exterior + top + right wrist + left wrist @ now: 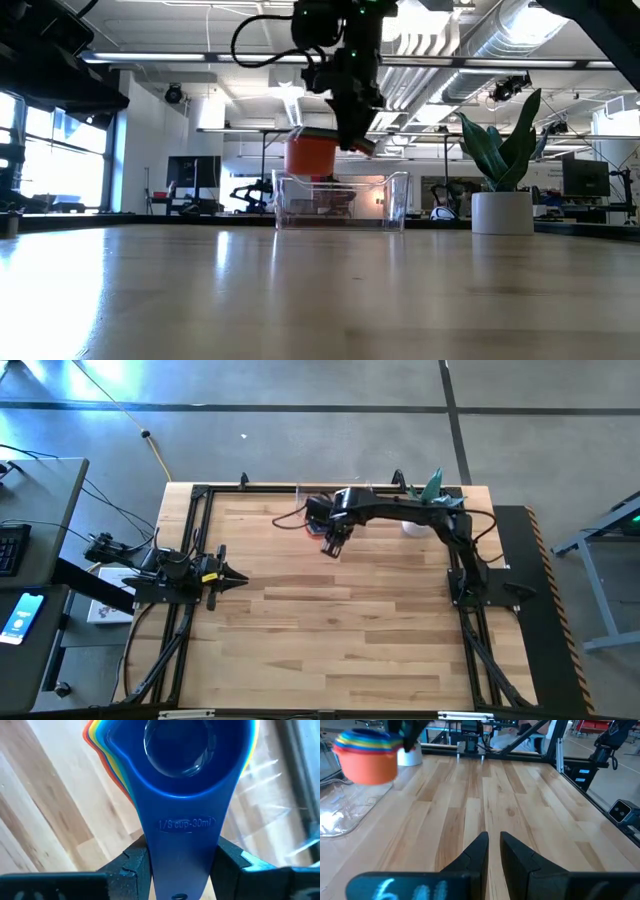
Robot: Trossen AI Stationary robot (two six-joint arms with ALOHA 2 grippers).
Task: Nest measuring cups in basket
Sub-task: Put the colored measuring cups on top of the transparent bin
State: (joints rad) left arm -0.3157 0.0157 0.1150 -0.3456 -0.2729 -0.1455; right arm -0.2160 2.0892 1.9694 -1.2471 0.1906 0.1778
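Observation:
A nested stack of measuring cups [190, 765] has a small blue cup innermost and yellow, orange and red rims around it. Its orange outer cup [310, 153] hangs in the air at the near left side of the clear basket [340, 200], which stands at the table's far edge. My right gripper [182, 865] is shut on the stack's handles, and shows above it in the low view [355, 135]. My left gripper [493, 840] waits at the table's left edge [238, 576], its fingers nearly together and empty. My right gripper pinches the stacked handles by their two side edges [150, 860] between its two fingers, toward the handles' free end. The fingers come steeply from above and lie across the handles. The stack is lifted clear of table and basket, its bowls opening upward.
A white pot [502, 212] with a green plant [500, 140] stands right of the basket at the far right. The clear basket [340, 815] also shows below the stack in the left wrist view. Bare wood [340, 630] fills the table's middle and near part.

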